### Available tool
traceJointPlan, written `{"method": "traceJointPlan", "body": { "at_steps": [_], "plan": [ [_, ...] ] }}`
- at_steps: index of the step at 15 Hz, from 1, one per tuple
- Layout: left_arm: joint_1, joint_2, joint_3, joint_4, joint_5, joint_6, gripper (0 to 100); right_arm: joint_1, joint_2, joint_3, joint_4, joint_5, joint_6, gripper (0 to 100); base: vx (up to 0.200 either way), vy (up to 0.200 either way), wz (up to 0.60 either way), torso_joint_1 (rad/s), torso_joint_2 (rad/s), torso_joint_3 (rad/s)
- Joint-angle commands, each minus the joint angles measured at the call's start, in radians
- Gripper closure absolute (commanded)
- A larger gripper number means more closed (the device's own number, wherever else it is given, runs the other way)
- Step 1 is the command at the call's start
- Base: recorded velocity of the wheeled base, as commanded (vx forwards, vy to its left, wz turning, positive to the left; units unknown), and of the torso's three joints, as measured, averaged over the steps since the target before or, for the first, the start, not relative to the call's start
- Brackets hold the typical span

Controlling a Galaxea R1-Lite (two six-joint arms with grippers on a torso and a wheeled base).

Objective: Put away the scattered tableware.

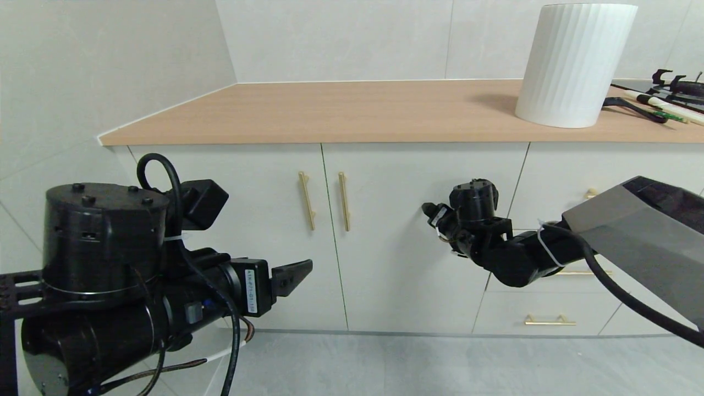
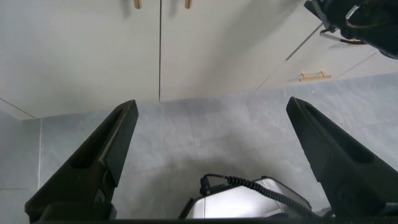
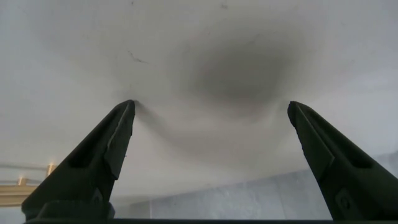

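Closest to me, the left gripper [image 2: 211, 104] hangs low in front of the cabinet doors [image 1: 275, 236], fingers spread with nothing between them. Further in, the right gripper [image 3: 210, 106] is spread and empty too, its nose close to 1 of those doors; I can't tell whether it touches. The scattered tableware [image 1: 663, 104], a few long-handled utensils, lies at the right end of the counter [image 1: 330, 113], just beside the white ribbed holder [image 1: 575, 63], which I take to be where they go. Both arms sit below the counter's front edge, so I'd back the right one off the door and lift it above that edge. Then I'd come down on 1 handle at a time, keeping clear of the holder's wall.
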Motion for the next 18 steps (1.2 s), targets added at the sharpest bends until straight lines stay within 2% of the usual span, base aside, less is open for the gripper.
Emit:
{"method": "traceJointPlan", "body": {
  "at_steps": [1,5,7,9,10,12,14,15,16,17,18],
  "plan": [
    [0.000,0.000,0.000,-0.001,0.001,0.000,0,0.009,-0.054,0.039,0.001,0.015,-0.003,0,0.000,0.000,0.00,0.000,0.00,0.000],
    [0.000,-0.011,0.000,-0.002,0.005,0.006,0,0.014,-0.314,0.237,-0.001,0.182,-0.046,0,0.000,0.000,0.00,0.000,0.00,0.000],
    [0.000,-0.029,-0.003,-0.010,0.013,0.008,0,0.011,-0.423,0.300,-0.002,0.190,-0.100,0,0.000,0.000,0.00,0.000,0.00,0.000],
    [0.000,-0.097,0.007,-0.031,0.014,0.029,0,0.011,-0.606,0.426,-0.005,0.170,-0.216,0,0.000,0.000,0.00,0.000,0.00,0.000],
    [0.011,-0.184,0.060,-0.033,0.013,0.077,0,0.011,-0.782,0.576,-0.010,0.124,-0.347,0,0.000,0.000,0.00,0.000,0.00,0.000],
    [0.031,-0.299,0.148,-0.034,0.014,0.132,0,0.001,-1.006,0.737,-0.010,0.098,-0.488,0,0.000,0.000,0.00,0.000,0.00,0.000],
    [0.054,-0.443,0.233,-0.033,0.013,0.140,0,-0.020,-1.190,0.852,-0.001,0.092,-0.555,0,0.000,0.000,0.00,0.000,0.00,0.000],
    [0.091,-0.552,0.273,-0.027,0.013,0.141,0,-0.052,-1.316,0.927,0.006,0.092,-0.606,0,0.000,0.000,0.00,0.000,0.00,0.000],
    [0.134,-0.692,0.306,-0.016,0.013,0.149,0,-0.135,-1.465,0.999,0.038,0.103,-0.647,0,0.000,0.000,0.00,0.000,0.00,0.000],
    [0.158,-0.815,0.325,0.018,0.011,0.169,0,-0.200,-1.586,1.018,0.111,0.106,-0.663,0,0.000,0.000,0.00,0.000,0.00,0.000],
    [0.186,-0.943,0.326,0.104,0.010,0.195,0,-0.241,-1.727,1.013,0.242,0.106,-0.667,0,0.000,0.000,0.00,0.000,0.00,0.000]
  ]
}}
